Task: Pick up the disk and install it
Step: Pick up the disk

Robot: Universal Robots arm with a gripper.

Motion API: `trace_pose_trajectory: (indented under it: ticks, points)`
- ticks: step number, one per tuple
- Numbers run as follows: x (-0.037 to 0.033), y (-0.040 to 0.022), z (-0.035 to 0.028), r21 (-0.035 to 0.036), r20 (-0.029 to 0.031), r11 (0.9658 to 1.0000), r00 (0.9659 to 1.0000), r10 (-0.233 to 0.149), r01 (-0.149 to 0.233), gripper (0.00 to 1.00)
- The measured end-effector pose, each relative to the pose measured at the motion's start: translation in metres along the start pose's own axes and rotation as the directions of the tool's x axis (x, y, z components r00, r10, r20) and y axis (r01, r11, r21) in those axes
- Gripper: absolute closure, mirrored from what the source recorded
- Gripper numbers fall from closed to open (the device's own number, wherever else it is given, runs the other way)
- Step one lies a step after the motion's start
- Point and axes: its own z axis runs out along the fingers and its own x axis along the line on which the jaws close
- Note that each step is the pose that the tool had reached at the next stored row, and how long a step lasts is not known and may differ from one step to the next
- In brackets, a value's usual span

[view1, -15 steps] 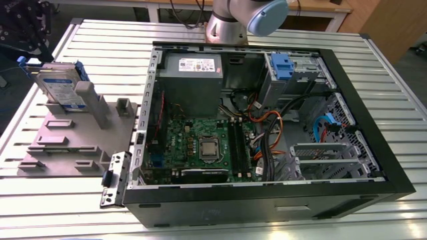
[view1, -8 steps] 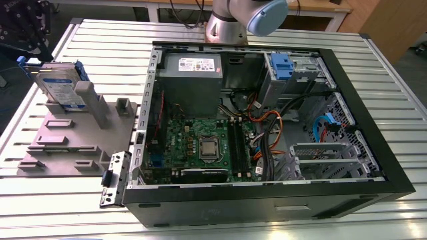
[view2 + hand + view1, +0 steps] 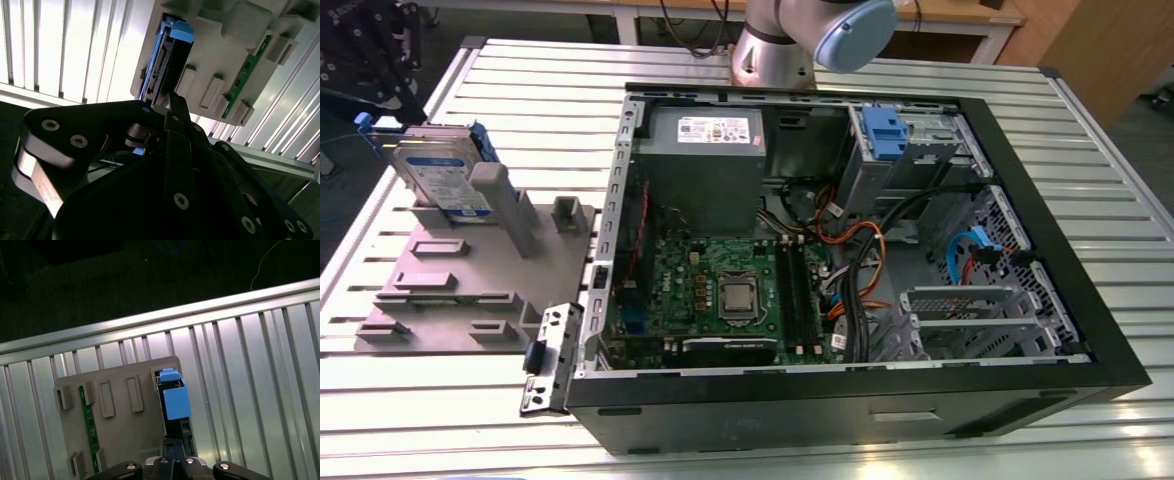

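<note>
The disk (image 3: 438,172) stands on edge in a grey fixture (image 3: 480,280) on the exterior view's left, silver-grey with a blue-and-white label and blue rails. Both wrist views look down on the disk's (image 3: 167,55) (image 3: 175,400) blue end sticking up from the fixture (image 3: 225,55) (image 3: 120,415). My gripper (image 3: 172,102) (image 3: 175,444) hangs above the disk, apart from it, shut with nothing in it.
An open computer case (image 3: 1107,330) lies to the right of the fixture, holding a grey power supply (image 3: 700,150), a motherboard (image 3: 720,285), cables and a blue-fronted caddy (image 3: 883,135) in its cage. A green memory stick (image 3: 247,75) (image 3: 89,430) sits in the fixture. The table (image 3: 400,420) is slatted.
</note>
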Motion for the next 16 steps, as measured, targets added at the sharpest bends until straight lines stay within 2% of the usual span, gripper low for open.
trace_pose_trajectory:
  ticks: [7,13,16]
  points:
    - [0.0,0.0,0.0017,-0.0005,0.0003,0.9997,0.9997,0.022,-0.022,0.89]
    - [0.0,0.0,0.002,-0.0016,0.0054,0.9993,0.9993,0.037,-0.037,0.89]
    - [0.0,0.0001,0.002,-0.0039,0.0142,0.9993,0.9992,0.038,-0.038,0.89]
